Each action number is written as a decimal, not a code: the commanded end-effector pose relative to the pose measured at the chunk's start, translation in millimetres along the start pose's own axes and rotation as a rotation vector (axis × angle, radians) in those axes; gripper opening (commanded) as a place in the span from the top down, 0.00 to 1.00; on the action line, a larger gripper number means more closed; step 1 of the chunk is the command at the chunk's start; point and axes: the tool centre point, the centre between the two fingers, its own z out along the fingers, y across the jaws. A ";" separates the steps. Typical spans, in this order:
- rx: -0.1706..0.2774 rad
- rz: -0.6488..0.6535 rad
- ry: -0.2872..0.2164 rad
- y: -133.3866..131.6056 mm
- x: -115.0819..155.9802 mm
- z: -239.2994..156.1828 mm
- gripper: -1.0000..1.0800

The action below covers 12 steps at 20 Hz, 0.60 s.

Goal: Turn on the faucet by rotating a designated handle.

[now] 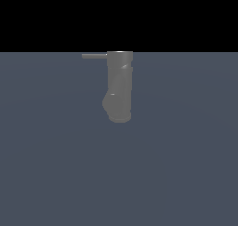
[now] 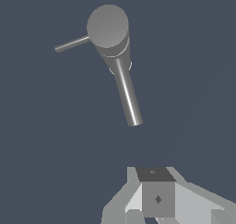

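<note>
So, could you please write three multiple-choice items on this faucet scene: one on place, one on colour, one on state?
1. In the exterior view, the handle leaves the faucet towards:
A. that view's left
B. that view's right
C. straight down

2. The faucet's colour is:
A. red
B. dull grey
C. gold

3. The gripper is:
A. clamped on the handle
B. pressing the faucet's top
C. apart from the faucet

Answers: 1 A, the rod projects leftwards from the top. 2 B, matte grey throughout. 3 C, the wrist view shows bare floor between them.
</note>
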 end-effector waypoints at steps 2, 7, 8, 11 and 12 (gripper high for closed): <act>0.022 0.094 -0.021 -11.1 21.7 8.3 1.00; 0.039 0.231 -0.048 -26.8 52.2 23.5 1.00; 0.041 0.259 -0.053 -30.0 58.3 26.9 1.00; 0.044 0.343 -0.067 -39.5 76.1 38.1 1.00; 0.044 0.371 -0.071 -42.6 81.9 42.1 1.00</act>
